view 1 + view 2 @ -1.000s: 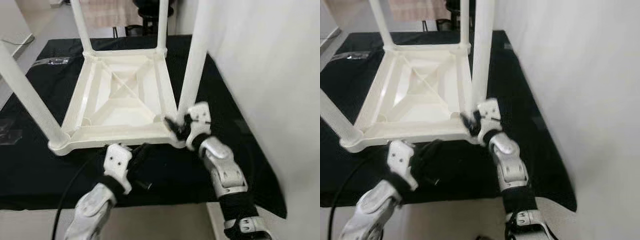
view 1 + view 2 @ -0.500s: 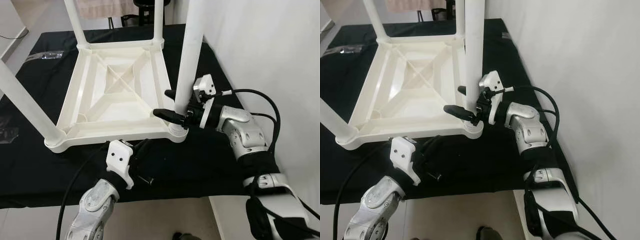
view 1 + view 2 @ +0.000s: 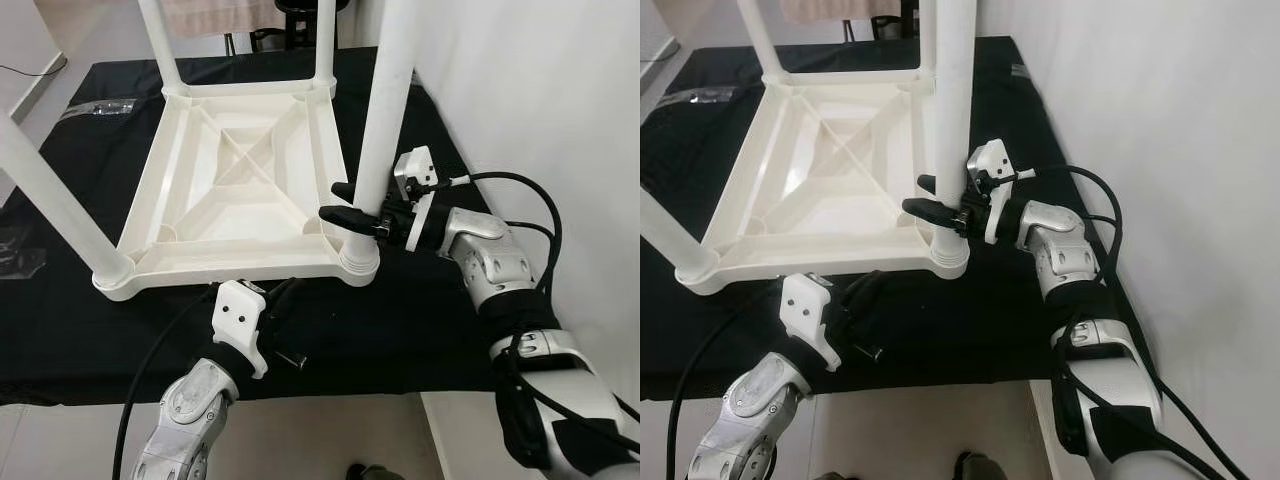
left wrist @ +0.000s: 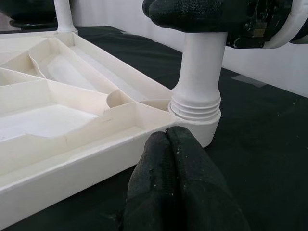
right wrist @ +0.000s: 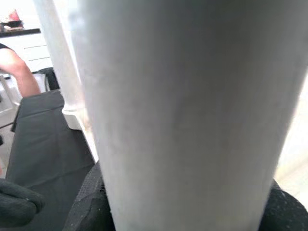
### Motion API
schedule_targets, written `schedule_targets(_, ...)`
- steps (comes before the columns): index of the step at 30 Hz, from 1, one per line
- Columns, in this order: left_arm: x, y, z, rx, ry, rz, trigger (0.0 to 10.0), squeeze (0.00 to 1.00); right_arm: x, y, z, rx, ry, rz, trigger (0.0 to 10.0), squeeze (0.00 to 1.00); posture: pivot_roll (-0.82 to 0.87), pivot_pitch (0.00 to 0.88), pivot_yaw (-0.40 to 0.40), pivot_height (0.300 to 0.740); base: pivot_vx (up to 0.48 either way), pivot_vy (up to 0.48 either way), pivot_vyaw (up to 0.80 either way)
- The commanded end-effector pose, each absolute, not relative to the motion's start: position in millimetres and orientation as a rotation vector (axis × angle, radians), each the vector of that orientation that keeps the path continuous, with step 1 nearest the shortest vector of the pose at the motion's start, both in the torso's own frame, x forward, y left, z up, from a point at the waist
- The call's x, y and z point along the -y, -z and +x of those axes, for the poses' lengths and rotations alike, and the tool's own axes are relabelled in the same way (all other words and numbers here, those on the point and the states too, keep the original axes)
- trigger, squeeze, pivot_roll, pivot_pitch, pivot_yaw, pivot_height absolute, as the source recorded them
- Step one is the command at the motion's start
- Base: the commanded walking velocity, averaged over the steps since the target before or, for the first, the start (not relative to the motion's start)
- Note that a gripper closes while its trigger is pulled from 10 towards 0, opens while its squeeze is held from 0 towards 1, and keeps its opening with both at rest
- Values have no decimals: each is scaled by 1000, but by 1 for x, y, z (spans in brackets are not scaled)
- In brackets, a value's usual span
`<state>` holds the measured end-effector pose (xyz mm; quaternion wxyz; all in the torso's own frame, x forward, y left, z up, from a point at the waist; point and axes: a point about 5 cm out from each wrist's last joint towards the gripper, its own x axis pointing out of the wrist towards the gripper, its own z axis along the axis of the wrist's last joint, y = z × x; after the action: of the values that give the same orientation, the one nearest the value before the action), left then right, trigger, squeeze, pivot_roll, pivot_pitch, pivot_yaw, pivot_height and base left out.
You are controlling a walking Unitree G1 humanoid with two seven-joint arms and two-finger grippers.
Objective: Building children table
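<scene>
White leg (image 3: 385, 110), right pincer (image 3: 345, 203) moved.

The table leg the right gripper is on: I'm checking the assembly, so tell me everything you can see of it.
The table leg is a smooth white round tube, plastic by its look, standing upright in the near right corner socket of the upturned white table top, which lies on black cloth. Ribbed rings show at its base. The right gripper has a black finger on either side of it, low down. The shut left gripper sits just before the socket.
</scene>
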<state>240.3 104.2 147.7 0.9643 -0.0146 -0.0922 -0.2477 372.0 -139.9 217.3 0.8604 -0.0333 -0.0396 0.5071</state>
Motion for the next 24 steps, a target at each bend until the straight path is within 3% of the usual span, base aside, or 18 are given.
schedule_targets(1,-105,-143,238,166,495,-30,10000,0,149,-202,372,36,-968,-27,0,0,22,174,-40,740,0,0,0)
schedule_targets(3,-106,-144,237,167,492,-29,10000,0,150,-186,369,-7,-774,-42,0,0,16,178,-45,740,0,0,0)
schedule_targets(4,-106,-144,237,167,492,-29,10000,0,150,-186,369,-7,-774,-42,0,0,16,178,-45,740,0,0,0)
schedule_targets(6,-108,-144,238,168,489,-26,10000,0,165,-162,362,-74,-112,-129,0,0,13,181,-42,740,0,0,0)
schedule_targets(7,-109,-144,238,169,487,-23,10000,0,140,-142,341,-132,-166,-68,0,0,5,184,-37,740,0,0,0)
schedule_targets(8,-109,-144,238,169,487,-23,10000,0,140,-142,341,-132,-166,-68,0,0,5,184,-37,740,0,0,0)
schedule_targets(9,-109,-145,238,169,485,-22,10000,0,120,-132,325,-167,-260,-2,0,0,16,185,-32,740,0,0,0)
schedule_targets(10,-109,-145,238,169,485,-22,10000,0,120,-132,325,-167,-260,-2,0,0,16,185,-32,740,0,0,0)
schedule_targets(12,-110,-143,240,166,485,-19,10000,0,94,-129,308,-112,-406,-116,0,0,-2,177,-20,740,0,0,0)
schedule_targets(18,-110,-143,241,164,485,-19,10000,0,108,-135,330,-105,-348,-52,0,0,13,170,-33,740,0,0,0)
schedule_targets(19,-110,-144,241,167,476,-14,10000,0,107,-142,332,-88,-360,-39,10000,969,17,173,-28,740,0,0,0)
schedule_targets(24,-109,-144,241,164,479,-17,10000,0,102,-164,334,-3,-411,-30,10000,1000,16,171,-24,740,0,0,0)
